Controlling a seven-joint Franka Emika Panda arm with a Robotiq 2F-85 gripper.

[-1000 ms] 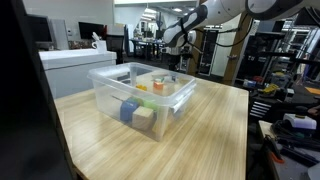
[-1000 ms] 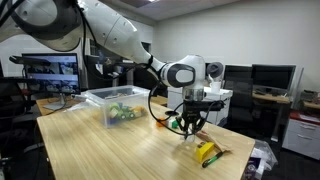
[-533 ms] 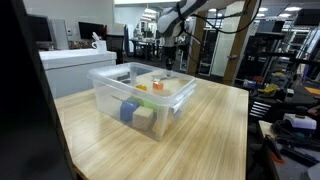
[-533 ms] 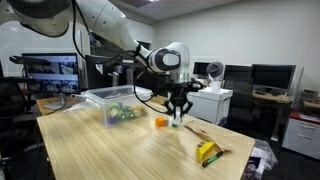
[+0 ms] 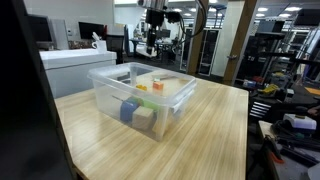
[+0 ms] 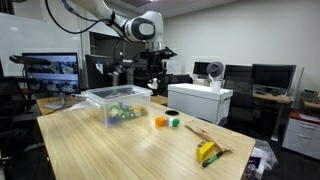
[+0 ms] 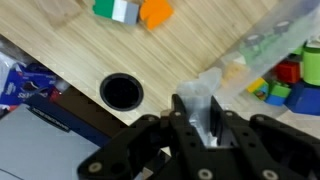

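Note:
My gripper (image 6: 152, 72) hangs high above the wooden table, beside the far end of the clear plastic bin (image 6: 118, 100). In the wrist view the gripper (image 7: 205, 108) is shut on a small clear plastic piece (image 7: 203, 88) that sticks out between the fingers. The same bin (image 5: 140, 95) holds several coloured toy blocks, and its corner with red, green and yellow toys (image 7: 290, 72) shows at the right of the wrist view. In an exterior view the gripper (image 5: 152, 35) is just behind the bin.
An orange block (image 6: 160, 122) and a green block (image 6: 174, 122) lie on the table past the bin. A yellow object (image 6: 208, 152) lies near the table's end. A round black hole (image 7: 121, 91) is in the tabletop. Desks and monitors surround the table.
The arm has risen from low over the table near the yellow object and swung up toward the bin, carrying the clear piece with it.

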